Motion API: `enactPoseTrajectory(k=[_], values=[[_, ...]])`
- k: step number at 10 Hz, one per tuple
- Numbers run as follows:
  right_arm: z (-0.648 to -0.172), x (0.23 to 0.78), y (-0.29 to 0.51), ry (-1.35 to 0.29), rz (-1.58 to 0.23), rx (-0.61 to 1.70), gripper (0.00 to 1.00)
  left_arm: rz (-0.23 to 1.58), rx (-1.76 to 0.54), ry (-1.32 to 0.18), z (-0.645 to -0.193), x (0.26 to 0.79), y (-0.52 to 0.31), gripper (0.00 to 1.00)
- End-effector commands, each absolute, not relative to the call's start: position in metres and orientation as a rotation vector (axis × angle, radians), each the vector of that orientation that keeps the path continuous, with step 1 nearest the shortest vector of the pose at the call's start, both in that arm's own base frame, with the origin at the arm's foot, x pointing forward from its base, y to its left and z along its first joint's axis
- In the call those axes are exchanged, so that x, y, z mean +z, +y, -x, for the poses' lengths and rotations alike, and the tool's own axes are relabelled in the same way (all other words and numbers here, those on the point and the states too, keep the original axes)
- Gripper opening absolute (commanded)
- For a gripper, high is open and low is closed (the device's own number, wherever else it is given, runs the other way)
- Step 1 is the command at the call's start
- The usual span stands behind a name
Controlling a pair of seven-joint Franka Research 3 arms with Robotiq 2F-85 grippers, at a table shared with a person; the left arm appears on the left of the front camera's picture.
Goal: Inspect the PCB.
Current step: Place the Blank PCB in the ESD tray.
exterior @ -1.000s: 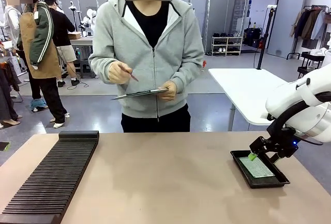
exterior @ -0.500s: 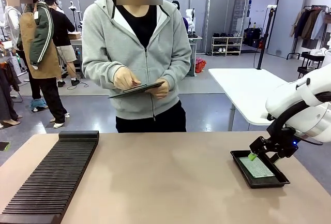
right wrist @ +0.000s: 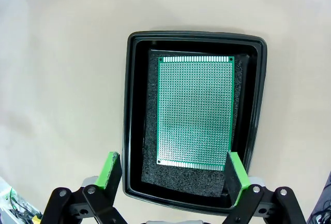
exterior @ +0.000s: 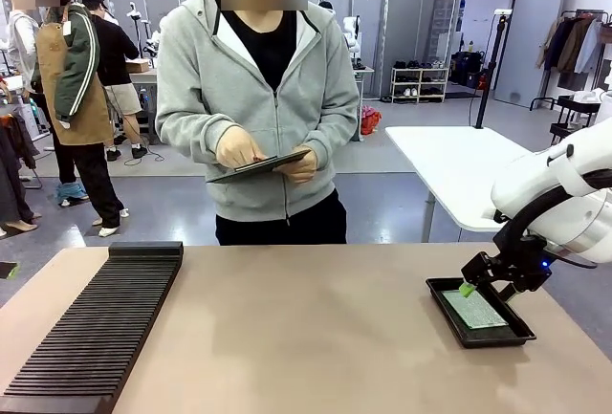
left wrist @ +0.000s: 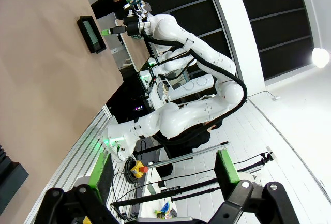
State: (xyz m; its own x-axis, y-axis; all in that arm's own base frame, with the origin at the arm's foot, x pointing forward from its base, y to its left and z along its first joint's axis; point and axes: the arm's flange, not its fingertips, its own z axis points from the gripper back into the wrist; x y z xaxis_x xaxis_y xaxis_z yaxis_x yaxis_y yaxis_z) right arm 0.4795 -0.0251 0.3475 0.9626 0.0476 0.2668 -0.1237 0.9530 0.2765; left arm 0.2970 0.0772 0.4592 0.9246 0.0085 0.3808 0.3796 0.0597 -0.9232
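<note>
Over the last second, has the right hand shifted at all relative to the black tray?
No. In the front view the right hand sits at the same spot over the far end of the black tray, open above the PCB.

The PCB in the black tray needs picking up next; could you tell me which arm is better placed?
Right. The right gripper hangs open directly above the PCB in its tray.

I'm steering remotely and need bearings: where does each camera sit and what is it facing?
Front: between the arms, facing the person across the table; right gripper shows.
Left wrist: looks off the table edge; left gripper open.
Right wrist: looks down on the PCB; right gripper open.
Shared: all show the black tray.
</note>
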Motion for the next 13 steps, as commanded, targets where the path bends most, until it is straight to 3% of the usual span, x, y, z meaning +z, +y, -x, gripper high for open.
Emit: enactPoseTrajectory(k=[1, 13], values=[[-0.4804, 0.3486, -0.025, -0.269, -0.291, 0.091, 1.0, 1.491, -0.29, -0.32, -0.2961, 0.4605, 0.0778, 1.0], [-0.4804, 0.3486, -0.025, -0.269, -0.291, 0.091, 1.0, 1.491, -0.29, -0.32, -0.2961, 0.4605, 0.0778, 1.0]])
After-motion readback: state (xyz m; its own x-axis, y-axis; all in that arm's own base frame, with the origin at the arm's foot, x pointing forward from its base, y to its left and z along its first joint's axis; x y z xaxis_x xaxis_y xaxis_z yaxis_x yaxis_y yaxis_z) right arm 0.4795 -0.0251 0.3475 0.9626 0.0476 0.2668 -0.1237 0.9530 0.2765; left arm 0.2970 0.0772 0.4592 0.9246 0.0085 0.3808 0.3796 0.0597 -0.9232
